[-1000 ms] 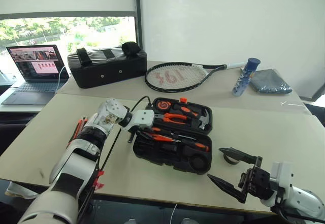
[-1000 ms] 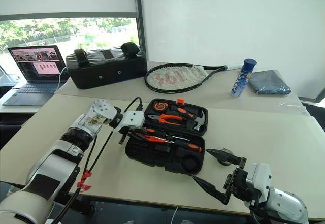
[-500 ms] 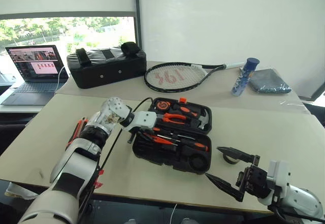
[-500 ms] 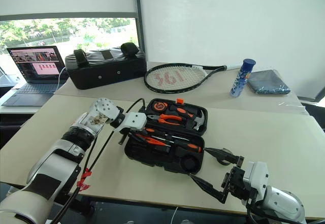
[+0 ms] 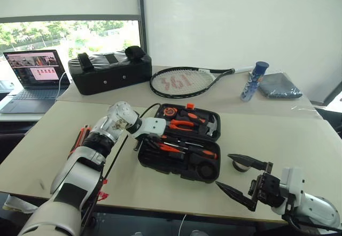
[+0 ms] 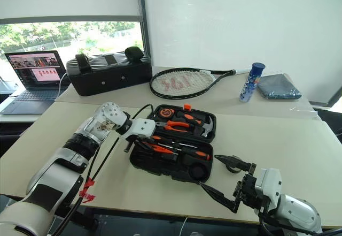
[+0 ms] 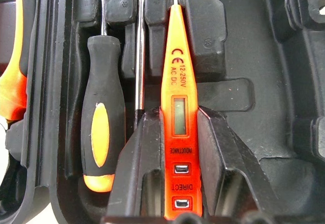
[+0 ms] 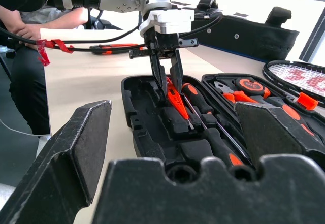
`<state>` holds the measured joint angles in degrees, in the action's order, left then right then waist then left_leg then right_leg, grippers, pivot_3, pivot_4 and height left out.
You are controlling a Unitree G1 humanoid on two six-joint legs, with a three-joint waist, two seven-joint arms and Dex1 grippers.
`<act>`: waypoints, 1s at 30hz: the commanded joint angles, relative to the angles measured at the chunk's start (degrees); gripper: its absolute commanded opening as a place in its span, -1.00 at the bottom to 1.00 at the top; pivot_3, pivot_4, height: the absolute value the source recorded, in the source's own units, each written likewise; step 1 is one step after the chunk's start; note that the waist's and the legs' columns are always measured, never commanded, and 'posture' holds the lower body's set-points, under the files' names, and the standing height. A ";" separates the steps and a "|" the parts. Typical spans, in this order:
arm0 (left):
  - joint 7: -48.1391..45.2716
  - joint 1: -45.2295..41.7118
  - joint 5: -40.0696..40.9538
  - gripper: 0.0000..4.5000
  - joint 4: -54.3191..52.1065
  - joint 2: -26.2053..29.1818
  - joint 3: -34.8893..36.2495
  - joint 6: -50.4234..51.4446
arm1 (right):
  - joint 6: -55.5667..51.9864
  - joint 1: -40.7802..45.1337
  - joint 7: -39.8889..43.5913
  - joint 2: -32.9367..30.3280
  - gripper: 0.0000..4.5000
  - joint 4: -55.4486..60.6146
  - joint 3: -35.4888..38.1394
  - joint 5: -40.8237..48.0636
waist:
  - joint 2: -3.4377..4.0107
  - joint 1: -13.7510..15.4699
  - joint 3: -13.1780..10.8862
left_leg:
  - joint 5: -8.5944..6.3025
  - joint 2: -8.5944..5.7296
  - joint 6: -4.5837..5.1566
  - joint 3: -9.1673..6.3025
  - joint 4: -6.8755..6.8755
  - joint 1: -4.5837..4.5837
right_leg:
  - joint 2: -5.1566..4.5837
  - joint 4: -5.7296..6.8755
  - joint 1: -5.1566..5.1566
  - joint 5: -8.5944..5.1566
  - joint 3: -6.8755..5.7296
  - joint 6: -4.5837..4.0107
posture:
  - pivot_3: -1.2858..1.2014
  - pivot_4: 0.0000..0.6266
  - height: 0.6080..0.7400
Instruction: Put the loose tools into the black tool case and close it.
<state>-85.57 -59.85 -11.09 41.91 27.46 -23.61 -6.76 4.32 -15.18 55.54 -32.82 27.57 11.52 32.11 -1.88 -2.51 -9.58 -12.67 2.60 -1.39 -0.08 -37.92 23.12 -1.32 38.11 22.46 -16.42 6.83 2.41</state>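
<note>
The black tool case (image 5: pixel 152 167) lies open on the near table. My left gripper (image 5: pixel 143 141) reaches down into its left end and is shut on the slim orange screwdriver (image 7: pixel 179 82), whose tip rests in a slot. A black-and-orange-handled screwdriver (image 7: pixel 101 132) sits beside it, and another (image 8: pixel 218 145) lies further along. An orange-and-black utility knife (image 5: pixel 81 136) lies on the table left of my left arm. My right gripper (image 5: pixel 235 176) hovers open to the right of the case, just over a small dark tape roll (image 5: pixel 240 165).
Pliers (image 5: pixel 184 123), a hammer (image 5: pixel 211 123) and a round tape measure (image 5: pixel 171 111) sit in the case's far half. On the far table are a black padded bag (image 5: pixel 109 73), a laptop (image 5: pixel 35 78), a racket (image 5: pixel 184 81), a blue bottle (image 5: pixel 252 81) and a grey cloth (image 5: pixel 280 85).
The whole picture has shifted slightly. My left gripper stays over the case with the slim orange screwdriver and tips a little further down. The right gripper keeps still.
</note>
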 commanded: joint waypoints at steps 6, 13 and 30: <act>-5.27 -0.29 8.59 -0.09 -4.30 0.15 4.50 -2.21 | 0.03 1.52 0.61 -0.67 1.00 -1.12 0.39 0.20 | 0.00 0.05 0.00 | 0.00 0.00 0.00 -0.02 0.00 0.09 | 0.00 -0.03 0.06 0.06 -0.01 -0.11 | 0.03 -0.52 1.00; -4.47 0.56 11.07 -0.20 -5.03 2.74 6.61 -1.93 | 0.20 2.44 0.95 -0.87 1.00 -2.76 0.06 -0.18 | 0.00 -0.02 0.00 | 0.00 0.00 0.00 -0.02 0.00 0.06 | 0.01 -0.01 0.05 0.06 0.01 -0.11 | 0.03 -0.52 1.00; 3.07 4.41 7.08 -0.97 2.19 0.58 5.03 -4.99 | 0.02 2.67 0.35 -1.36 1.00 -2.00 -0.13 -0.04 | 0.00 0.16 0.00 | 0.00 -0.03 0.00 -0.06 0.00 0.08 | -0.01 -0.04 0.03 0.06 0.00 -0.10 | 0.03 -0.52 1.00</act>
<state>-83.26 -55.57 -3.25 43.67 28.14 -18.60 -11.19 4.32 -12.65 56.15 -33.72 23.87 10.36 31.67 -1.89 -2.35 -9.58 -12.67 2.57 -1.39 -0.14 -37.92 23.19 -1.33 38.08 22.48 -16.36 6.83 2.31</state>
